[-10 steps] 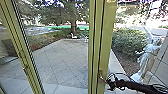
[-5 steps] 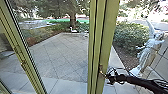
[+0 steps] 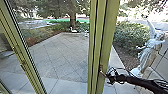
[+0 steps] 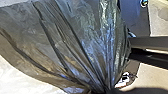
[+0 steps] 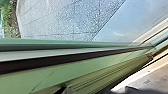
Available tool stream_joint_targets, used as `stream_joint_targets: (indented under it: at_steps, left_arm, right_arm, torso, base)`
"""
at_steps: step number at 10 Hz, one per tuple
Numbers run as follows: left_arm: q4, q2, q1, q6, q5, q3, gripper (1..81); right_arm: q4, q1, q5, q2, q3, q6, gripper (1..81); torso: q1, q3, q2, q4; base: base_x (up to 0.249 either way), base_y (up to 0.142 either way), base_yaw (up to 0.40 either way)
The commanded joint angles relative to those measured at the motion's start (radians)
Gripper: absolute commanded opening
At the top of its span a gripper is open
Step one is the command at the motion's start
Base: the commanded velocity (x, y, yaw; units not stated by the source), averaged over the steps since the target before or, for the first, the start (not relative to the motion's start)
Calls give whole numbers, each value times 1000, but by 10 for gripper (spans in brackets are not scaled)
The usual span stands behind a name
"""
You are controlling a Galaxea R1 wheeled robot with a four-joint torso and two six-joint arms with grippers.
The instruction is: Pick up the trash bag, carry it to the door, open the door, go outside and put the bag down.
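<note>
Where its folds draw tightly together at the edge of the left wrist view, the thin, grey trash bag seems to be gripped by the left gripper, though the pinch is partly cut off and blurred. In the head view, from the left, a slanting green frame bears a small fitting, too soft to name. Next comes pale paving, then a tree with its crown cut off and small white shapes near its foot, hard to make out. The upright green door frame hides part of the yard. At its handle is the right gripper, dark and tangled with cables; I cannot tell whether it is clenched or released. Beyond stand a bush and, farther right, a pale winged statue, its base partly hidden by the dark arm
</note>
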Motion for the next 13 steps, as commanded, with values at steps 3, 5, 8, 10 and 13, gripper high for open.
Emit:
stream_joint_targets:
  at_steps: [3, 5, 8, 10, 13]
  left_arm:
    - [-6, -15, -34, 0, 70, 4, 10]
    - [-6, -15, -33, 0, 70, 4, 10]
    - [-6, -15, -33, 0, 70, 4, 10]
    - [-6, -17, -30, 0, 70, 4, 10]
    - [-6, -20, -24, 0, 70, 4, 10]
  right_arm:
    - [-36, 41, -133, 48, -7, 27, 811]
    - [-34, 46, -133, 45, -7, 28, 811]
    - [-34, 55, -116, 40, -18, 27, 811]
    - [-36, 67, -70, 33, -56, 18, 811]
    - [-42, 113, -44, -16, -70, 13, 811]
  torso:
    - [1, 0, 0, 0]
    - [1, 0, -2, 0]
    - [1, 1, -2, 0]
    - [2, 0, -1, 0]
    - [5, -2, 1, 0]
  base:
    - [124, 0, 0]
    - [133, 0, 0]
    - [133, 0, 0]
    - [0, 0, 0]
    - [0, 0, 0]
